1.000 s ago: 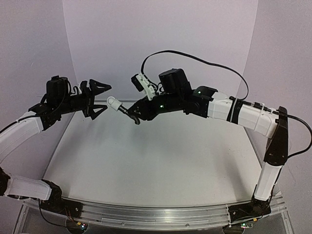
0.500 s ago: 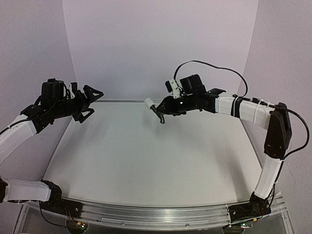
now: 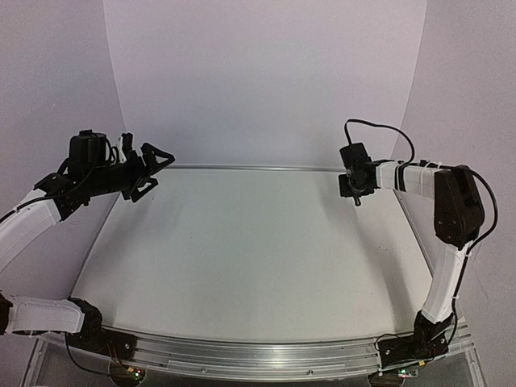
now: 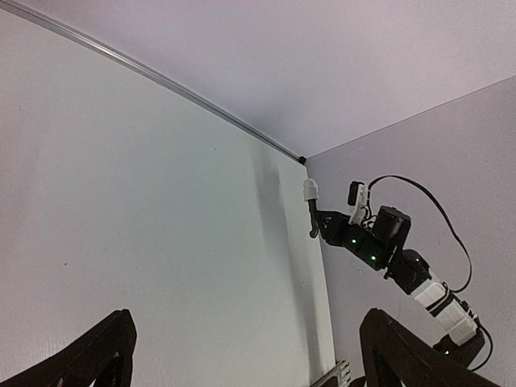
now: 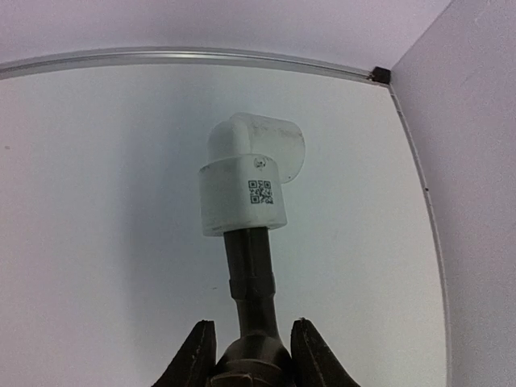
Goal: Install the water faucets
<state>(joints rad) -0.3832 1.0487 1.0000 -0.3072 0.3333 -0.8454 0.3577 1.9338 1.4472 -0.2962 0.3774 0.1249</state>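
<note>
Right hand (image 5: 251, 359) clamps black tap (image 5: 251, 278), white fitting (image 5: 242, 193) on its end.

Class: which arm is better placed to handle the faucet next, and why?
Probably the right. The right gripper is shut on the black tap, whose end carries the white fitting, near the far right corner of the table. The left gripper hangs open and empty at the far left.

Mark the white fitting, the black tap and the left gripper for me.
white fitting (image 5: 242, 197): right wrist view, its labelled cylindrical side.
black tap (image 5: 251, 278): right wrist view, its stem below the fitting.
left gripper (image 3: 162, 168): top external view, midway between its fingertips.
</note>
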